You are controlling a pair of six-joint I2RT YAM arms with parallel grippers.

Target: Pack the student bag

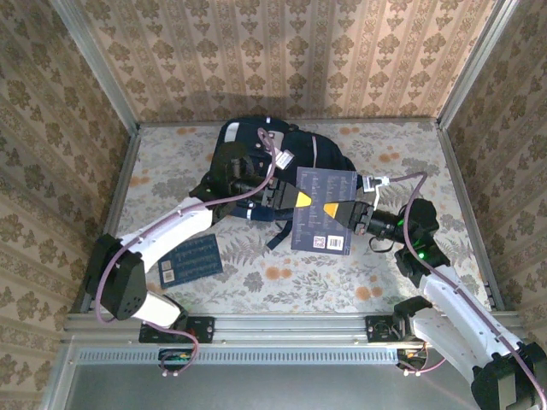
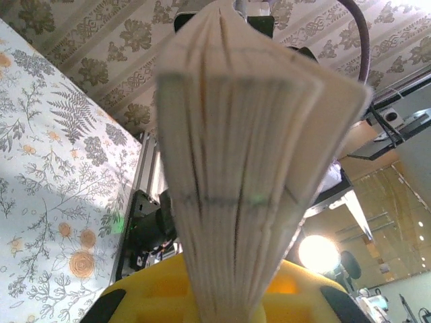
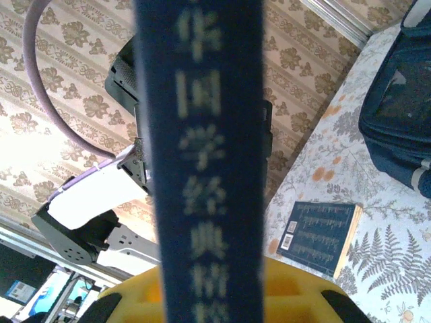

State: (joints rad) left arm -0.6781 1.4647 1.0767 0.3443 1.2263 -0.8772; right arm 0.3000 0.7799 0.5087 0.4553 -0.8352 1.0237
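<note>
Between floral-papered walls (image 1: pixel 282 51), a fern-print tabletop (image 1: pixel 282 282) bears the student bag (image 1: pixel 245 138).

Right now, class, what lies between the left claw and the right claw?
A navy book, the left claw at one edge, the right claw at the other; the top external view shows it.

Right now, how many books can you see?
2. One book held between left gripper and right gripper; another book lies flat near the left arm. The bag may hide more.

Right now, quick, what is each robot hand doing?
Left gripper: closed on the navy book, at its page edge.
Right gripper: closed on the same book, at its spine.
</note>
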